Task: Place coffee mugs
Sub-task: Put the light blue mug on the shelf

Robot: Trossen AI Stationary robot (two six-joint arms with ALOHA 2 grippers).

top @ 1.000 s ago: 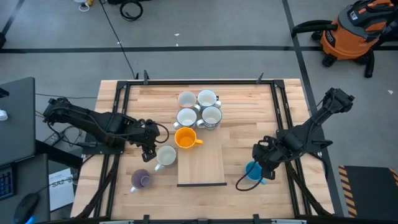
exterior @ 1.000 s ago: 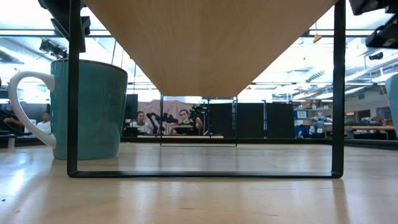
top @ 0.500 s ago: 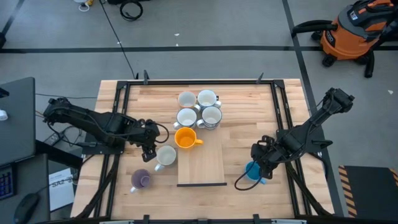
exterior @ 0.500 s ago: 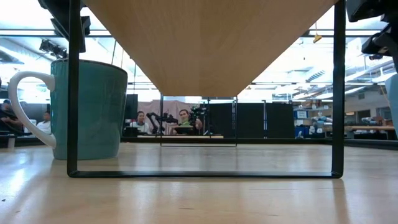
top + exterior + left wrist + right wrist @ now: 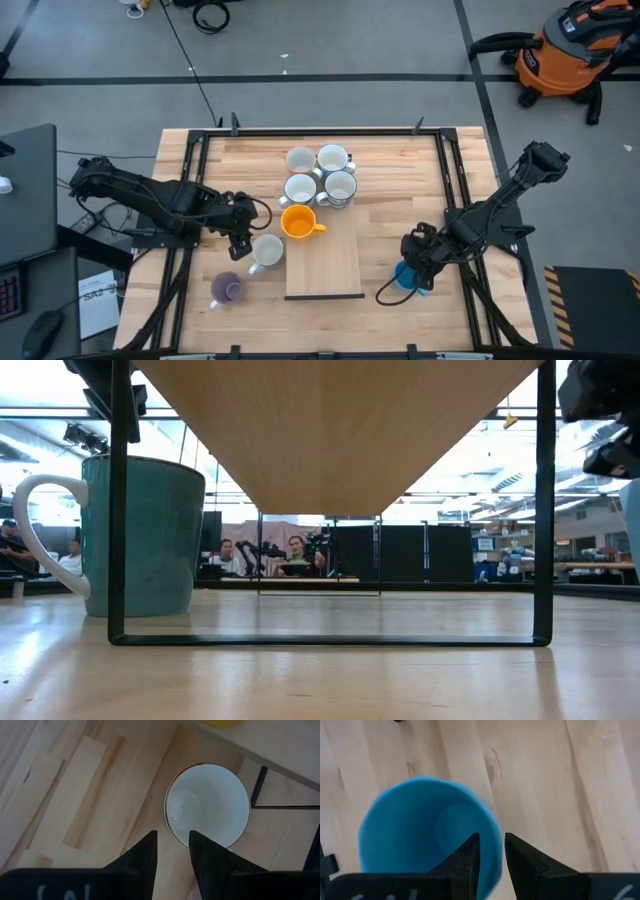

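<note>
A wooden worktop (image 5: 390, 170) seen from above, with a low wooden riser shelf (image 5: 324, 262) on a thin black frame near its front middle; every place below is given relative to this shelf

On the shelf's far part stands a cluster of four white mugs (image 5: 320, 175), packed together and all empty. A yellow-orange mug (image 5: 298, 222) sits at the shelf's left edge, just beside the cluster, its handle pointing over the shelf. A fifth white mug (image 5: 266, 250) stands just left of the shelf, also empty. A purple mug (image 5: 227, 290) sits further left and nearer the front edge. A bright blue mug (image 5: 409, 275) stands to the right of the shelf, apart from it

The left end effector (image 5: 238, 240) hovers beside the lone white mug; the left wrist camera shows that mug (image 5: 207, 805) empty, with the two dark fingers (image 5: 145, 854) set narrowly apart over its rim. The right end effector (image 5: 415, 262) is over the blue mug; the right wrist camera shows its fingers (image 5: 470, 855) narrowly parted astride the mug's (image 5: 427, 827) wall, one inside and one outside. Whether they press the wall cannot be told

The table-level camera looks under the shelf's (image 5: 330, 430) underside: a mug (image 5: 140, 535) that reads teal here stands at the left, handle outward, partly crossed by a black frame leg (image 5: 120, 500). People (image 5: 290, 555) sit far back in the room
</note>
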